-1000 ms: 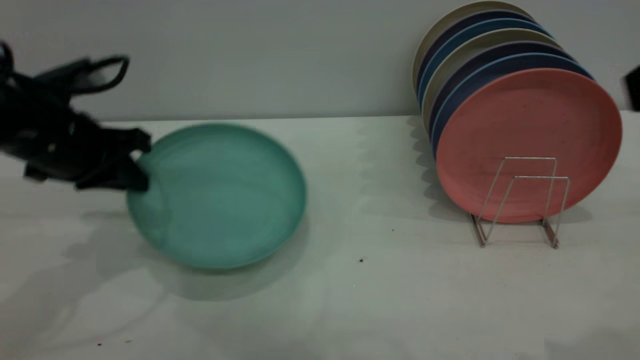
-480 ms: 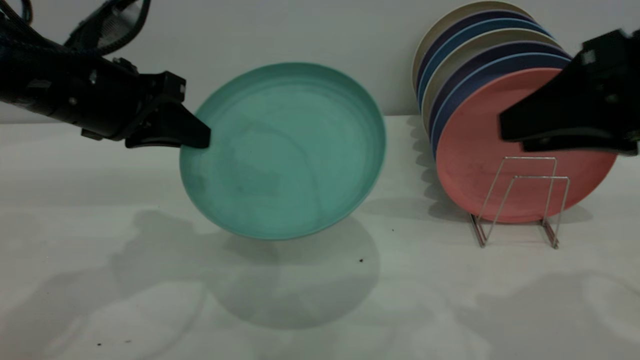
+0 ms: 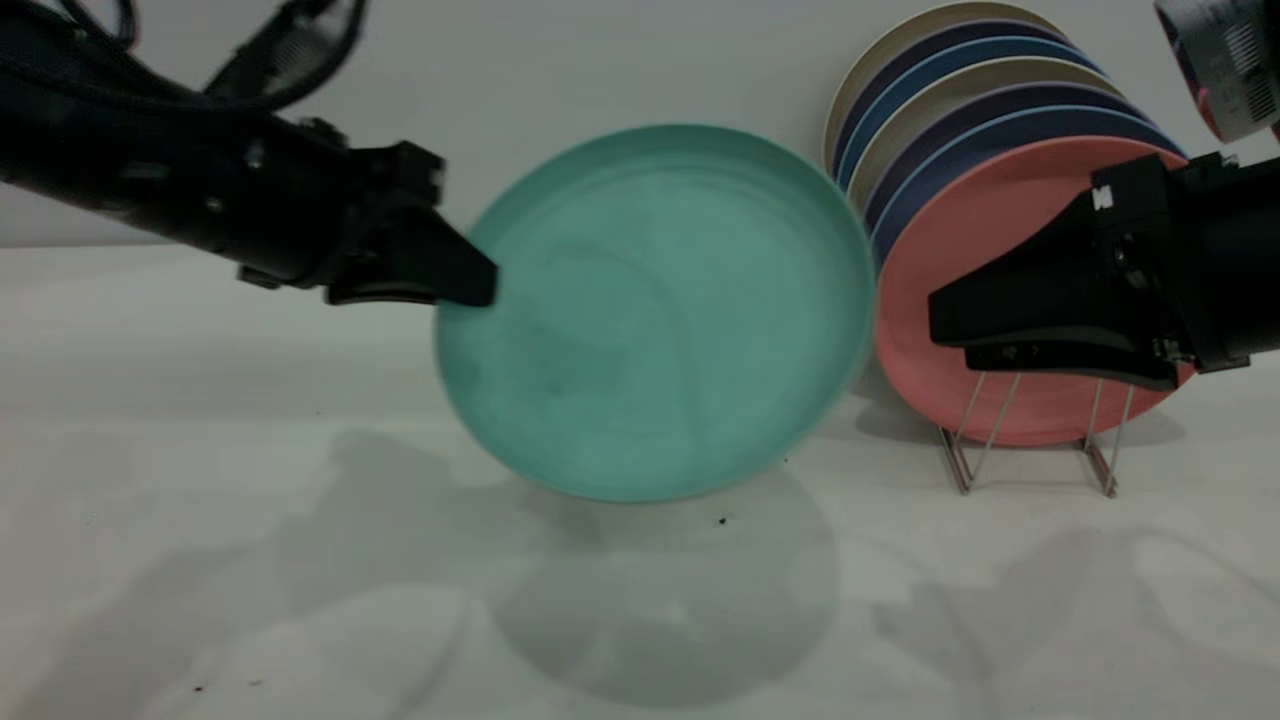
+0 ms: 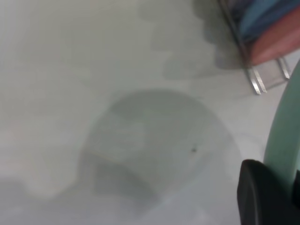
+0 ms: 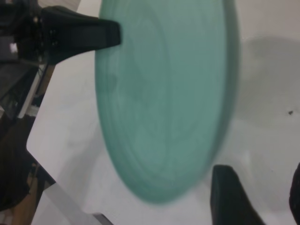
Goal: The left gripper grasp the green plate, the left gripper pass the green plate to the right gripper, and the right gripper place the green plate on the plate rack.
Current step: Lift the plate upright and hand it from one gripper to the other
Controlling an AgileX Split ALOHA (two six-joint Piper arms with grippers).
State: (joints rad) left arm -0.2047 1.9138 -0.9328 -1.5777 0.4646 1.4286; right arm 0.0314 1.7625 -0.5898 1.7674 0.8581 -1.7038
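Observation:
The green plate (image 3: pixel 655 310) hangs tilted above the table, its inner face towards the exterior camera. My left gripper (image 3: pixel 488 285) is shut on its left rim; the left wrist view shows that rim (image 4: pixel 283 136) pinched in the left gripper (image 4: pixel 283 178). My right gripper (image 3: pixel 935 322) is open, just right of the plate's right rim and apart from it. In the right wrist view the green plate (image 5: pixel 164 98) fills the space ahead of the right gripper (image 5: pixel 262 187), with the left gripper (image 5: pixel 115 35) on its far rim. The plate rack (image 3: pixel 958 465) stands behind the right gripper.
A salmon-pink plate (image 3: pixel 1000 250) leans at the front of the rack, with blue plates (image 3: pixel 1000 125) and beige ones stacked behind it. Two front wire loops hold nothing. The wall runs close behind. The white table (image 3: pixel 300 600) lies open in front.
The left gripper has lifted the green plate off the table and carried it right, towards the rack. The right gripper has come in from the right edge to near the plate's rim.

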